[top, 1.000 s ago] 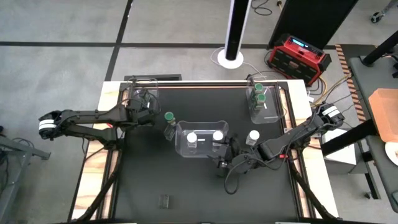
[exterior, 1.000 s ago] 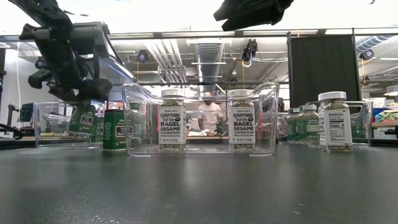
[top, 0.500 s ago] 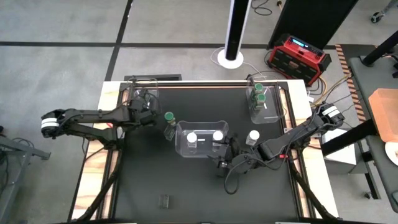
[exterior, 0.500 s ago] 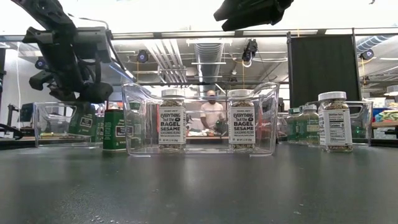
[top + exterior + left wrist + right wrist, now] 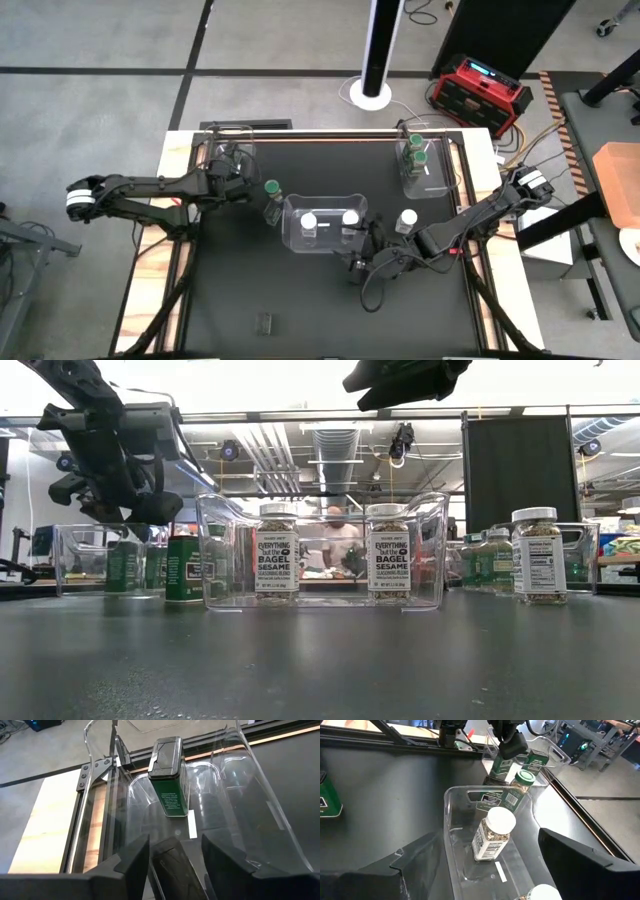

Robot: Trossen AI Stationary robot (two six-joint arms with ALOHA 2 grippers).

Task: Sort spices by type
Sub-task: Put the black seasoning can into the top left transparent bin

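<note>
A dark-lidded green spice jar (image 5: 170,780) stands upright on the floor of the clear far-left bin (image 5: 228,160). My left gripper (image 5: 175,855) hovers open just above and behind it, touching nothing (image 5: 130,510). A green-lidded jar (image 5: 271,187) stands on the table beside the middle bin (image 5: 325,240), which holds two white-lidded jars (image 5: 276,555) (image 5: 390,555). Another white-lidded jar (image 5: 407,217) stands on the table to that bin's right. My right gripper (image 5: 495,870) is open above the middle bin's near side (image 5: 360,250).
A third clear bin (image 5: 420,185) at the far right holds two green-lidded jars (image 5: 417,150). A small dark object (image 5: 264,322) lies near the table's front edge. The dark table (image 5: 300,300) ends at wooden side strips. People show in the room behind.
The green jar that hung tilted under my left gripper now stands upright on the left bin's floor, clear of the fingers. My left gripper has kept almost still above it. My right arm has not moved.
</note>
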